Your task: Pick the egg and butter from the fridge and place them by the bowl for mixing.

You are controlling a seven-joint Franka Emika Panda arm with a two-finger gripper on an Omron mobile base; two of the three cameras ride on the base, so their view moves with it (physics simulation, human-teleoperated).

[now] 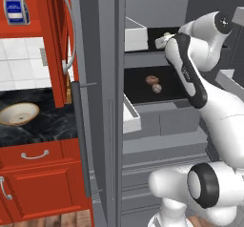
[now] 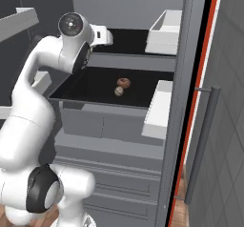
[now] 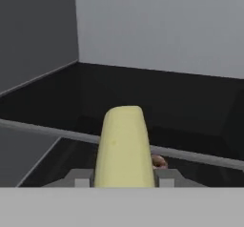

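1. In the hand view the butter (image 3: pixel 124 147), a pale-yellow stick, rises lengthwise from between the gripper (image 3: pixel 124 182) and points away from the camera. The jaws are clamped on its near end, one grey finger pad (image 3: pixel 80 180) showing on each side of it.
2. Just past the right pad, low in the hand view, a small brownish-pink rounded thing (image 3: pixel 158 161) peeks out from behind the butter on a lower dark shelf. Whether it is the egg cannot be told from this view.
3. In the left base view the white arm reaches up and into the open fridge (image 1: pixel 102 102), with its hand (image 1: pixel 164 40) at the level of the upper dark shelf. A speck of pale yellow shows at the hand's end.
4. In the right base view the hand (image 2: pixel 102 35) sits at the left end of that upper shelf, pointing to the right.
5. One shelf below, the egg (image 1: pixel 152 79) lies on the dark surface, touching or just beside a browner, ring-shaped doughnut. The right base view shows the same pair, the doughnut (image 2: pixel 123 82) behind the pale round egg (image 2: pixel 119 91).
6. White door bins (image 2: pixel 159 109) hang on the inside of the open fridge door, whose long grey bar handle (image 2: pixel 202 145) shows on its outer face.
7. To the left of the fridge, the tan bowl (image 1: pixel 18 113) sits on a dark marbled counter (image 1: pixel 43 126) above red cupboards (image 1: pixel 40 180), well apart from the butter and the egg.
8. Farthest up on the left, a blue-and-white carton (image 1: pixel 15 10) sits against the red upper cabinet.
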